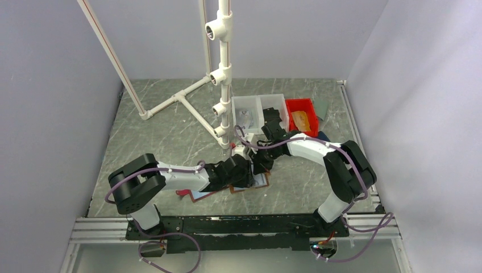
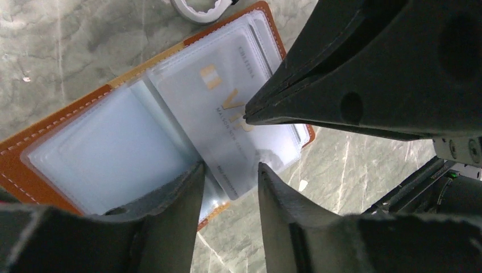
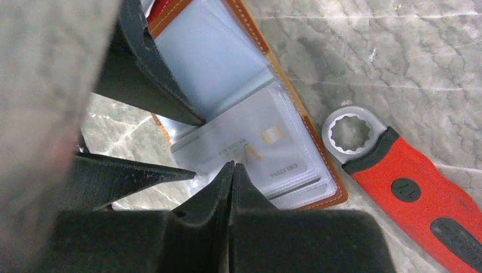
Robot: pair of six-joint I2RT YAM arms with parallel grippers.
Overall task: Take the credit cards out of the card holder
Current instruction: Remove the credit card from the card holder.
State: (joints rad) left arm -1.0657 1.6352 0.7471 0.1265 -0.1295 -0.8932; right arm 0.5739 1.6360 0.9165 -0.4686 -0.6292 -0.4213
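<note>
The grey marbled bench (image 1: 170,131) carries a white pipe frame (image 1: 225,68), seen only from above, where both arms hide part of the work area. The wrist views show the open orange leather card holder (image 2: 34,170) lying flat near the bench's middle, a pale VIP-printed card (image 2: 204,114) sticking out of its clear sleeve. Only the right wrist shows most of the red-handled ring spanner (image 3: 398,187), just beside the holder. The left claw (image 2: 227,170) stands narrowly parted astride the card's corner. The right claw (image 3: 232,168), jaws together, points its tip onto the card.
</note>
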